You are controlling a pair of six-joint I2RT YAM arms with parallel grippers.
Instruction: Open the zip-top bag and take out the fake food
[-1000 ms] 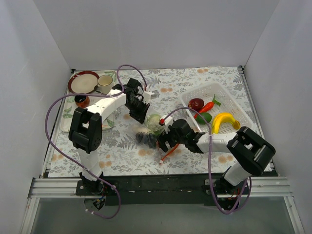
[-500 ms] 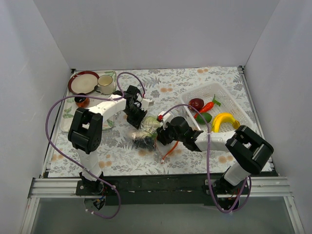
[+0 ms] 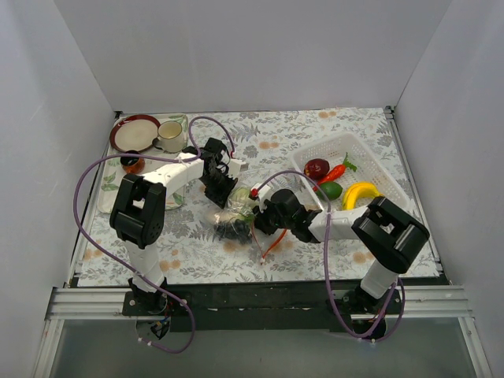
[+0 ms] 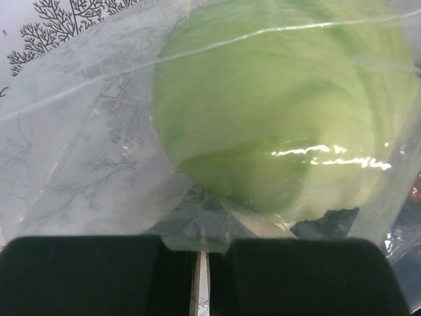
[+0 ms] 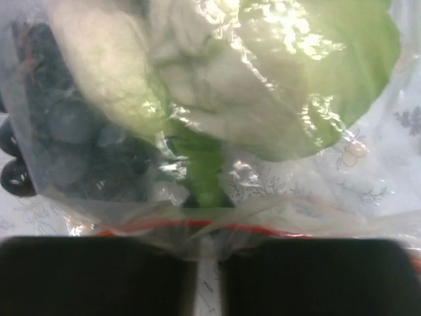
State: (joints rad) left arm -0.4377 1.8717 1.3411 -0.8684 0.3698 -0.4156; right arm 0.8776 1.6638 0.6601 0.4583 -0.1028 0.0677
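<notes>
The clear zip-top bag (image 3: 234,214) lies crumpled on the floral cloth between both arms. My left gripper (image 3: 223,192) is shut on a fold of its plastic (image 4: 197,227) at the far end, right under a pale green cabbage (image 4: 289,112). My right gripper (image 3: 257,221) is shut on the bag's mouth, pinching the plastic just below the orange-red zip strip (image 5: 217,227). Inside the bag I see dark purple grapes (image 5: 72,131) and the cabbage (image 5: 263,79). More fake food sits in the white basket (image 3: 376,161): a red apple (image 3: 316,167), a green piece (image 3: 332,190) and a yellow piece (image 3: 361,194).
A red-rimmed plate (image 3: 134,131), a cup (image 3: 169,135) and a small red bowl (image 3: 132,163) stand at the back left. A loose orange-red length of the strip (image 3: 272,242) trails toward the table's near edge. White walls close in three sides.
The left gripper has come down and nearer with the bag, laying it on the cloth. The right gripper has moved left to the bag's mouth and shut on it.
</notes>
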